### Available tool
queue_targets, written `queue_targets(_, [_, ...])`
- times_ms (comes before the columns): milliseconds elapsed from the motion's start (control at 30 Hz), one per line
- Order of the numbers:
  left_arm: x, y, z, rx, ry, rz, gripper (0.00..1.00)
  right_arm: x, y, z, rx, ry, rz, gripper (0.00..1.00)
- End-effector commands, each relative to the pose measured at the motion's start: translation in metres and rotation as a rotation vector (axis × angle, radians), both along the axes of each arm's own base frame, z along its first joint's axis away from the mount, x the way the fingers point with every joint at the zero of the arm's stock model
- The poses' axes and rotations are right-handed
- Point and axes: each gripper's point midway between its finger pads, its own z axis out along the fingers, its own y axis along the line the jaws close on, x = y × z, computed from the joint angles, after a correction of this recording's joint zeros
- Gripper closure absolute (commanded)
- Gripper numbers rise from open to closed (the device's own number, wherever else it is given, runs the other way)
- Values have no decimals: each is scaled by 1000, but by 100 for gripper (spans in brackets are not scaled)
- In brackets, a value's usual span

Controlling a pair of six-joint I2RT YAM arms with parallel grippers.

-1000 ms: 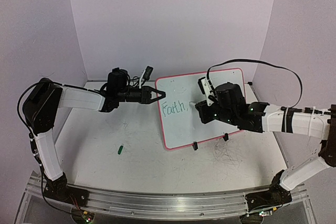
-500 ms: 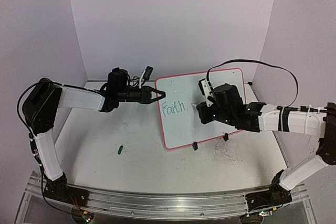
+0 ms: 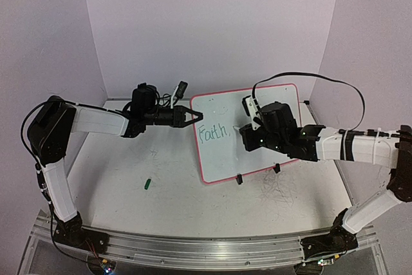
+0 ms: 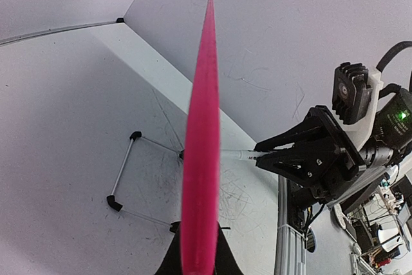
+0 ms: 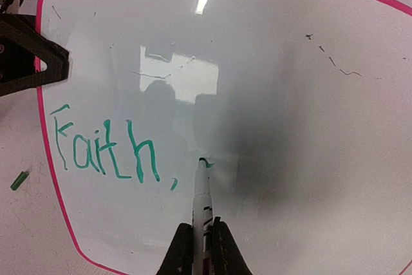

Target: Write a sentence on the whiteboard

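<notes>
The whiteboard (image 3: 219,104) is standing tilted at the back of the table (image 3: 167,207), with the left claw (image 3: 195,118) clamping its left edge. The right claw (image 5: 201,236) is gripping a marker (image 5: 202,198), its tip touching the board just right of the sentence (image 5: 106,152), a green "Faith,". A green cap (image 3: 147,183) is lying well apart.

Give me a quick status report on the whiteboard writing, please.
Left gripper shut on the whiteboard edge. Right gripper shut on marker, tip at board. Sentence reads only "Faith,". Nothing in the way; green cap off left.
</notes>
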Motion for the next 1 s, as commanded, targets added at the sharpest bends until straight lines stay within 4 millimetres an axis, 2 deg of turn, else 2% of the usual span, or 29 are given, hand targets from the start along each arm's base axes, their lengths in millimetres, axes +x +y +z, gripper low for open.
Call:
queue_targets(0, [13,6,-4,47,17,75,100,3,6,5,26,-10,12,100])
queue_targets(467, [11,7,-6,51,20,75,100,-10,-5,-14,1,45,11,100])
queue_targets(967, [11,7,-5,49,19,75,100,7,-14,7,6,-18,-92,100])
